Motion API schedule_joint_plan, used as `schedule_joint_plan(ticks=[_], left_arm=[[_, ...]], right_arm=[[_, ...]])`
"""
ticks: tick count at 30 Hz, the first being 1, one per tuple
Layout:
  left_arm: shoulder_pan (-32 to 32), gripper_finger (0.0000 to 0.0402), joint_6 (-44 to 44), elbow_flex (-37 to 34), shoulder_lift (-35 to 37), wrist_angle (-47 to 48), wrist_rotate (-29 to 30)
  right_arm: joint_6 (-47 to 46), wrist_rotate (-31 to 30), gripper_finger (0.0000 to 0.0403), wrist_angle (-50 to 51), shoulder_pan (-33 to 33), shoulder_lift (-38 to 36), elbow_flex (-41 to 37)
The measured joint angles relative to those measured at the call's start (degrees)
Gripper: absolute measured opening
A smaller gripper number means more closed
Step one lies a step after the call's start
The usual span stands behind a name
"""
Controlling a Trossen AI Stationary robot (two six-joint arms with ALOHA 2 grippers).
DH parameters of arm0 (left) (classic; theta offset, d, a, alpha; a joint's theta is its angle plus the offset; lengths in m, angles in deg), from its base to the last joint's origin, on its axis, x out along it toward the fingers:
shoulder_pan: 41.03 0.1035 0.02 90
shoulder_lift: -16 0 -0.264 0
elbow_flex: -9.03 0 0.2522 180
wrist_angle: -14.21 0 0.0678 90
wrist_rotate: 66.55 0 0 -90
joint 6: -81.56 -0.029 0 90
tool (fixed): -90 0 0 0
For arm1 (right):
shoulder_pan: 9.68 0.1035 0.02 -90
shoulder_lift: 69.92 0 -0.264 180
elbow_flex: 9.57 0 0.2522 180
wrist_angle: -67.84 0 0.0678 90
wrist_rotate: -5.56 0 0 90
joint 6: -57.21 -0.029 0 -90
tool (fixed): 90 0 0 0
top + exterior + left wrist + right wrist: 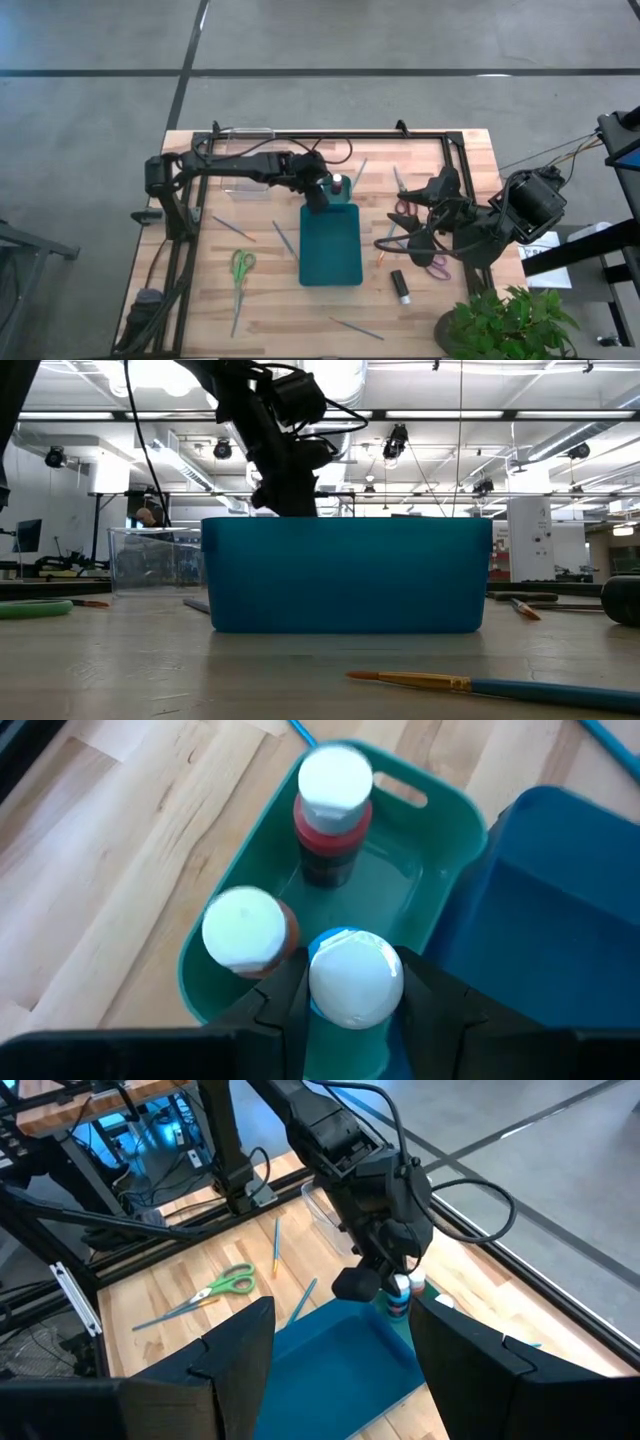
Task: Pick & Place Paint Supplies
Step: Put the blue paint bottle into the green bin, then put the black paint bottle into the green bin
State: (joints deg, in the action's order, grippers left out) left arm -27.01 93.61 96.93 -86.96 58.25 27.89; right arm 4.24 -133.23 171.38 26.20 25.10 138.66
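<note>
Holding a white-capped blue paint bottle between its two fingers, the left gripper sits over the small teal tray at the far end of the big teal bin. The bottle stands upright, cap up, long axis vertical, and it's clamped on both sides.

Two more bottles stand upright in that tray, both white caps up: a dark red one toward the far end, and an orange-brown one just beside the held bottle.

The right gripper hangs over the table's right side with its fingers spread apart and nothing between them, right above the red and purple handled scissors.

Rest of the stuff is scattered on the wood. Green scissors lie left of the bin, handles toward the far edge, blades pointing at the near edge. A black bottle lies on its side right of the bin, long axis running roughly far-to-near. A thin brush lies diagonally just beside the bin's left wall, and another brush lies flat near the front edge, running left-right in the low view.
</note>
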Motion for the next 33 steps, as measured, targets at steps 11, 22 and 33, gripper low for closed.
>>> schedule_joint_plan(ticks=[11, 22, 33], left_arm=[[0.0, 0.0117, 0.42, -2.51, 0.0, -1.95, -0.41], [0.02, 0.0195, 1.61, -2.51, 0.0, -2.49, 0.22], [0.04, 0.022, 2.46, -2.48, 0.0, -2.47, 0.21]], right_arm=[[-0.28, 0.02, 0.0229, -0.03, 0.0, 0.0, -0.01], [-0.24, 0.04, 0.023, -0.02, 0.0, 0.0, 0.0], [0.0, 0.06, 0.023, 0.0, 0.0, 0.0, -0.02]])
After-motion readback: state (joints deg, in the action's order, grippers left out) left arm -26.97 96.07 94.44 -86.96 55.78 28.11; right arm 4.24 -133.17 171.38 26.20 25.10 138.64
